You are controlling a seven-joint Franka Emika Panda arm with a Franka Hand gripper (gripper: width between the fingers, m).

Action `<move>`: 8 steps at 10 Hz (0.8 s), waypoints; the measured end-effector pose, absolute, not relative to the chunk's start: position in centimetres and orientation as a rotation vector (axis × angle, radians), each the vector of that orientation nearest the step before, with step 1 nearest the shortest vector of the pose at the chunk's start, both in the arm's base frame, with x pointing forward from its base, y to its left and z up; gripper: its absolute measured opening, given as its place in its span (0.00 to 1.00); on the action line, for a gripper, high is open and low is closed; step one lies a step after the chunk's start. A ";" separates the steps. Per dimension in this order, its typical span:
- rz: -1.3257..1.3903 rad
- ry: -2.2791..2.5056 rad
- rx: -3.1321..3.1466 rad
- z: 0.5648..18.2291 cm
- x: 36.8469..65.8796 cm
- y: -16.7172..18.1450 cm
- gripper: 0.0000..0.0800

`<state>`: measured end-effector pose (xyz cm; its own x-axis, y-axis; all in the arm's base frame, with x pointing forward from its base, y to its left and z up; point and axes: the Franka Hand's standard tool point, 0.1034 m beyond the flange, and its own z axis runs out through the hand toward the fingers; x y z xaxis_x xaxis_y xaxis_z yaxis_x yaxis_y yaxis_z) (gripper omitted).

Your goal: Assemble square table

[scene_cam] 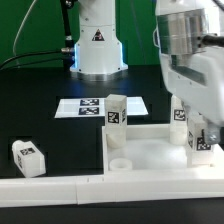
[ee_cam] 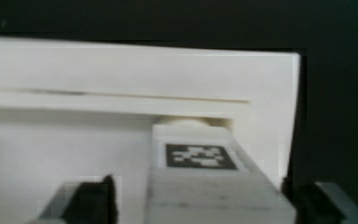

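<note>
The gripper (ee_cam: pixel 197 200) is sitting at the lower edge of the wrist frame, its two dark fingers (ee_cam: pixel 91 198) spread wide on either side of a tagged white leg (ee_cam: pixel 201 160); a gap is showing on each side, so it is not clamping the leg, though whether the pads are about to close is hard to judge. In the exterior view the gripper itself is partly in view at the right edge, where the leg (scene_cam: pixel 201 140) is standing by the right side of the tabletop (scene_cam: pixel 150 155). That tray-like tabletop is lying in the lower middle of the frame on the black worktop (scene_cam: pixel 40 105), with a second leg (scene_cam: pixel 116 112) upright at its far left corner and a third leg (scene_cam: pixel 28 156) lying loose at the lower left. The marker board (scene_cam: pixel 88 106) is resting behind, near the robot base (scene_cam: pixel 97 45). The step in hand is likely seating or screwing this leg into a corner hole; the next move calls for a square, centred grip. The hole under the leg is hidden.
</note>
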<state>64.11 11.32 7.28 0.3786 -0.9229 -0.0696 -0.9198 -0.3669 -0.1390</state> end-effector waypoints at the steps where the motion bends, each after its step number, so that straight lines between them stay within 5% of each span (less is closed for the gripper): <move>1: -0.043 1.479 -2.598 7.5 64.2 11.5 0.75; 4: -0.057 1.214 -2.762 7.5 64.1 11.5 0.81; 8: -0.234 0.069 -3.063 7.6 64.8 11.6 0.81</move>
